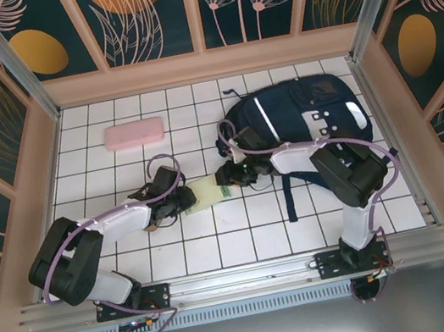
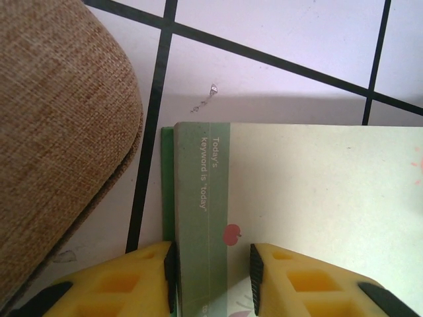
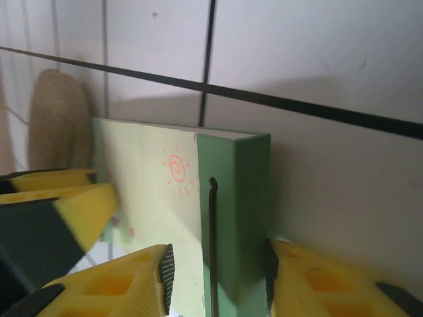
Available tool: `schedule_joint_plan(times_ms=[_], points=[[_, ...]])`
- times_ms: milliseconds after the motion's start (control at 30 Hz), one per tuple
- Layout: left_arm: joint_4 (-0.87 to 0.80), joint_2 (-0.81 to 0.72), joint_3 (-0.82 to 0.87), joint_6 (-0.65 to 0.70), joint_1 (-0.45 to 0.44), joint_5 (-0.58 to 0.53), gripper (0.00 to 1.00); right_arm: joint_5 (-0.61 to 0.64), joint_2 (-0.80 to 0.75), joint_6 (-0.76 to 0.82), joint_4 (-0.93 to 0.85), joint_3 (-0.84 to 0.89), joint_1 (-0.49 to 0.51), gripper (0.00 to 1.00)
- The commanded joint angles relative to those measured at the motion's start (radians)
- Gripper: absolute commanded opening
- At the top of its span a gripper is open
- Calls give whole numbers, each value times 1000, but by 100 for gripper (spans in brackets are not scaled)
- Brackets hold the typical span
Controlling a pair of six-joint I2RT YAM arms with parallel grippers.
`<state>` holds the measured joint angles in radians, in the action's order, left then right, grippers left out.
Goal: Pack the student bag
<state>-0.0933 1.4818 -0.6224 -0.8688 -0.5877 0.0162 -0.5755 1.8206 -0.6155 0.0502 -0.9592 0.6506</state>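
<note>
The navy student bag (image 1: 299, 114) lies at the back right of the tiled table. Just left of it a cream notebook (image 1: 207, 193) with a green band lies between my two grippers. At its left end, my left gripper (image 1: 183, 200) is part shut over the green band (image 2: 201, 198). Its left pad touches the book's dark green edge, while the right pad hangs apart over the cream cover (image 2: 310, 198). My right gripper (image 1: 228, 173) is open at the other end. One pad rests against the green side (image 3: 251, 198), the other is clear of the cover (image 3: 149, 191).
A brown fabric pouch (image 2: 59, 132) lies close beside the notebook under my left arm, also seen as a brown shape (image 3: 58, 119) in the right wrist view. A pink case (image 1: 134, 132) sits at the back left. Wooden walls (image 1: 41, 163) fence the table.
</note>
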Motion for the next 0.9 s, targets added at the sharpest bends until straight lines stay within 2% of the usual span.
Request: schedule_joint_plan(times_ms=[0,133,333,500,767,867], points=[[-1,43,32,-1,-6,44,35,-265,-101,-70,187,-3,24,42],[1,44,33,2,-8,43,35,-236,-105,-18,106,-19,19,42],[10,48,32,4,-7,54,35,-181,-22,57,6,-45,19,41],[15,43,33,6,-7,60,35,-129,29,130,-61,-104,58,41],[22,46,31,14,-8,73,35,-172,-19,107,51,-76,52,40],[13,37,28,18,-8,64,35,-149,-5,100,10,-88,40,33]])
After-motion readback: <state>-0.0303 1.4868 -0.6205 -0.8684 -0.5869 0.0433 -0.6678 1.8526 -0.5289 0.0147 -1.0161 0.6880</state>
